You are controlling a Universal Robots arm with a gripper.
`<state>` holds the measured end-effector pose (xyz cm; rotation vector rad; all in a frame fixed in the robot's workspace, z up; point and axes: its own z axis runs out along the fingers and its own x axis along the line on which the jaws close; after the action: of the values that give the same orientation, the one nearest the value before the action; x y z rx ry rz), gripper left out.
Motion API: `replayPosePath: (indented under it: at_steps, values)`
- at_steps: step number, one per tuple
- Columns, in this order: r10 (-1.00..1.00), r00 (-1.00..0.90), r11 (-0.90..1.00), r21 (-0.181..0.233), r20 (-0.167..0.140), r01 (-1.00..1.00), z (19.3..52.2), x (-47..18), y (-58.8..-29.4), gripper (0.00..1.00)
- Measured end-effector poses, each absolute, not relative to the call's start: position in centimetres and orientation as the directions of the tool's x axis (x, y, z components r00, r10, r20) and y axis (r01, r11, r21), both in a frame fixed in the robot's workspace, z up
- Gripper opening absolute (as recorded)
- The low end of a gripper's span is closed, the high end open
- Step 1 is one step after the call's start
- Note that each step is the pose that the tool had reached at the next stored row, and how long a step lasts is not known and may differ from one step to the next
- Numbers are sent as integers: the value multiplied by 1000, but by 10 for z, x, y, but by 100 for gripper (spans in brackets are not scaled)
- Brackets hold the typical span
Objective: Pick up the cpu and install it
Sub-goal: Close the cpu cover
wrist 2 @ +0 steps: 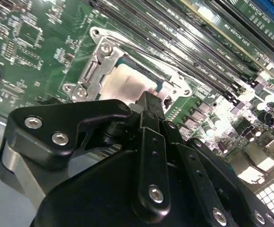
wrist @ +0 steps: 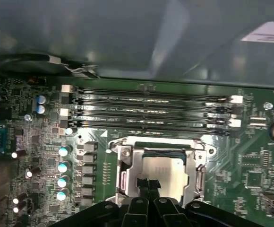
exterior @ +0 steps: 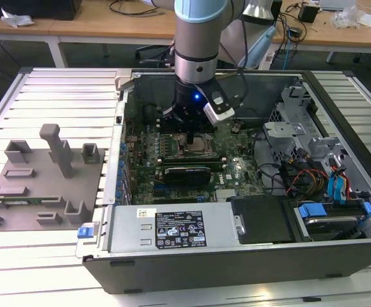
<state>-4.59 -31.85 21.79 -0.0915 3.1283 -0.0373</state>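
Claw (wrist: 146, 185) pinched narrow, gripping nothing, hanging right over the cpu (wrist: 171, 172), which lies flat in the socket (wrist: 122, 166) just below it.

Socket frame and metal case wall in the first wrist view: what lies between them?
In the first wrist view, a bank of long parallel memory slots lies between the socket frame, where the cpu sits, and the case wall.
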Motion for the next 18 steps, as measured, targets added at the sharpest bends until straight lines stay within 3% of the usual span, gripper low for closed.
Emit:
replayPosePath:
  at_steps: [18]
  values:
    - [-59,-998,998,-24,-11,-58,206,-61,-319,11]
